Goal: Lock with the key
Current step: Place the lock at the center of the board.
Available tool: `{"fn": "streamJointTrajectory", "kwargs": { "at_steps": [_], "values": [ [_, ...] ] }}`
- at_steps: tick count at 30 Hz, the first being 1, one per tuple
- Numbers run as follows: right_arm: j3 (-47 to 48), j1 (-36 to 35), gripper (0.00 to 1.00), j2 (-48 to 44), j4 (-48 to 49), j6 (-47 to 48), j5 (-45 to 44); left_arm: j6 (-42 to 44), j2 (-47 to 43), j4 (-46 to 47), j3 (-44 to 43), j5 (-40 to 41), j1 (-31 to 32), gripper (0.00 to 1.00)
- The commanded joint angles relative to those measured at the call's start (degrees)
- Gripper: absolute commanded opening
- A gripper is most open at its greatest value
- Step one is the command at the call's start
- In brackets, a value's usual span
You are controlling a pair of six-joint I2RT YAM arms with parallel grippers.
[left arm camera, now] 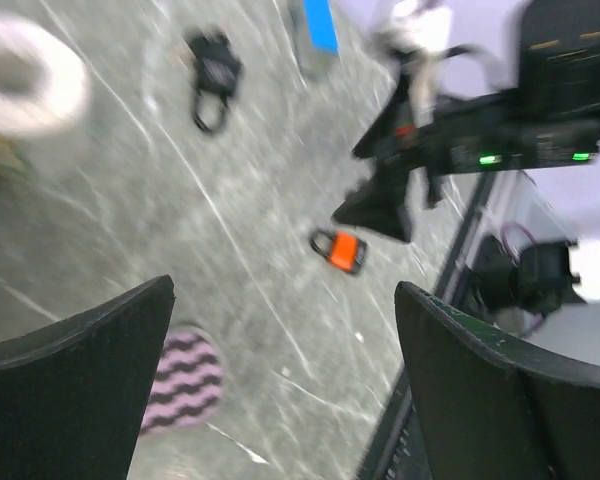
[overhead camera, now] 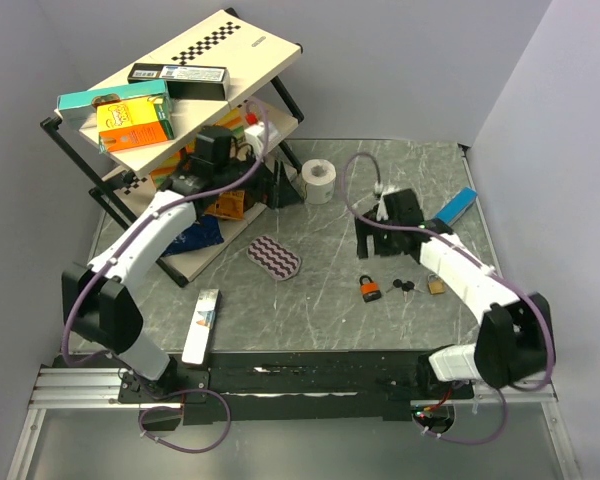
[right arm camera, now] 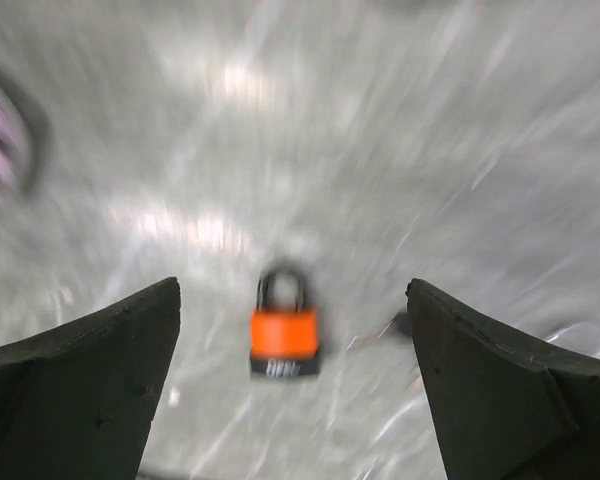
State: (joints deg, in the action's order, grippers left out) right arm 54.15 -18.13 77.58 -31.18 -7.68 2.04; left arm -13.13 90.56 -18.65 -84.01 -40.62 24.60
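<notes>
Both jaws wide; one orange padlock (overhead camera: 370, 290), one brass padlock (overhead camera: 435, 285), one key bunch (overhead camera: 404, 287).

Orange padlock (right arm camera: 284, 335), black base, flat on bench (overhead camera: 320, 310), shackle looks closed to me through blur. Dark keys (overhead camera: 404, 286) just beside orange padlock, before brass padlock (overhead camera: 435, 285).

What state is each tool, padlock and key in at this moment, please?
left tool: open, empty.
right tool: open, empty, over the orange padlock.
orange padlock: flat on the table, no key in it; shackle looks closed, though blurred.
keys: loose on the table, between the padlocks.
brass padlock: on the table; shackle too small to tell.
</notes>
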Motion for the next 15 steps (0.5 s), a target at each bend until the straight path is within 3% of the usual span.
{"fn": "streamJointTrajectory", "kwargs": {
  "at_steps": [1, 3, 6, 11, 15],
  "values": [
    [6.75, 2.92, 1.00, -3.58, 10.86, 7.24, -5.30, 2.49, -4.52, 3.19, -4.32, 2.56, -3.06, 0.96],
    [11.48, 7.55, 1.00, -0.08, 11.40, 11.89, 0.47, 2.23, -4.61, 3.62, -4.59, 4.67, -3.33, 0.96],
    [22.98, 12.14, 1.00, 8.88, 5.45, 10.07, 6.91, 2.23, -4.35, 3.89, -4.94, 4.15, -3.86, 0.96],
    [45.81, 17.42, 1.00, 28.83, -11.23, 2.95, 7.28, 2.22, -5.57, 4.50, -3.36, 4.93, -4.03, 0.96],
    [53.94, 17.87, 1.00, 38.07, -14.87, -2.15, 6.14, 4.51, -5.57, 2.14, -4.84, 8.10, -4.30, 0.96]
  ]
}}
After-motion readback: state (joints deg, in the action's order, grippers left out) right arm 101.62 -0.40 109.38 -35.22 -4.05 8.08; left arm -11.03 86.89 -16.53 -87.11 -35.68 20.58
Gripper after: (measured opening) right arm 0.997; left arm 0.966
